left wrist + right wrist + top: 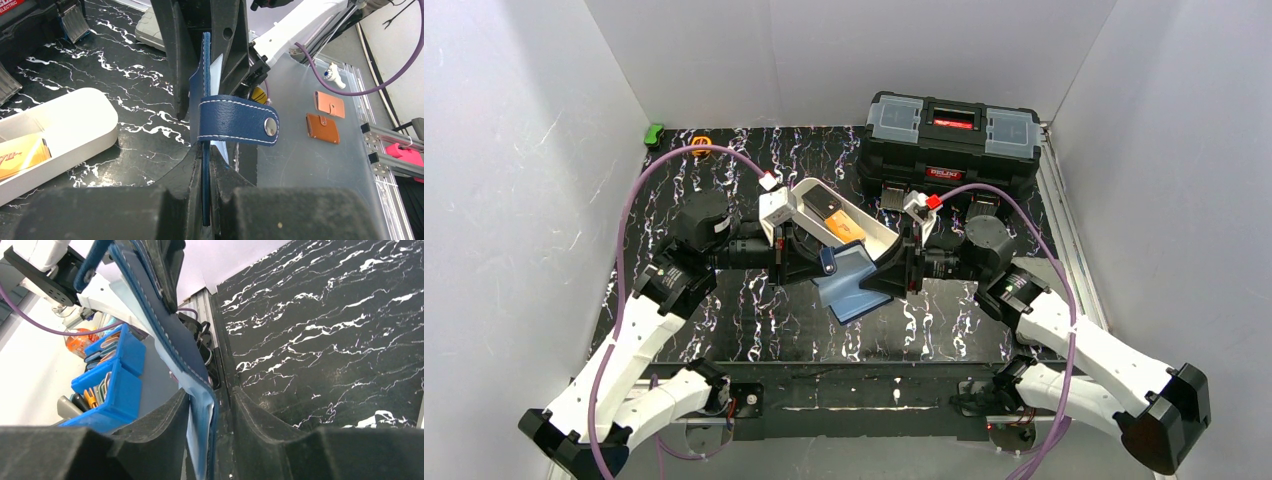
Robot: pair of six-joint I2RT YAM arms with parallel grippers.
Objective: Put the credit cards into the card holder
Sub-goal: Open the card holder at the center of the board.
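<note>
Navy-blue and pale blue inside, the card holder (852, 292) hangs opened above the middle of the tabletop (754, 325), stretched between the two arms and clear of the black marbled surface. The left pincer (206, 165) is closed tight on one edge of it. In the left wrist view the navy leaf stands on edge between the two fingers, and the snap tab (235, 121) curls round just beyond them. The right pincer (210, 392) has the opposite edge between its fingers, which stand partway apart. The pale lining lies against one finger and a dark sliver shows at the other, so I cannot tell whether it truly pinches the leather or only brackets it.

Just behind the card holder, toward the far edge, lies a white oblong tray (881, 238), set at a slant. The credit cards are in it. An orange-yellow card (846, 226) rests near the end closer to the card holder, and a dark card (817, 206) lies beyond it. No card is in either pincer or in the card holder.

A black toolbox (952, 145) stands at the far right corner of the tabletop, and a small green object (654, 134) sits at the far left corner.
</note>
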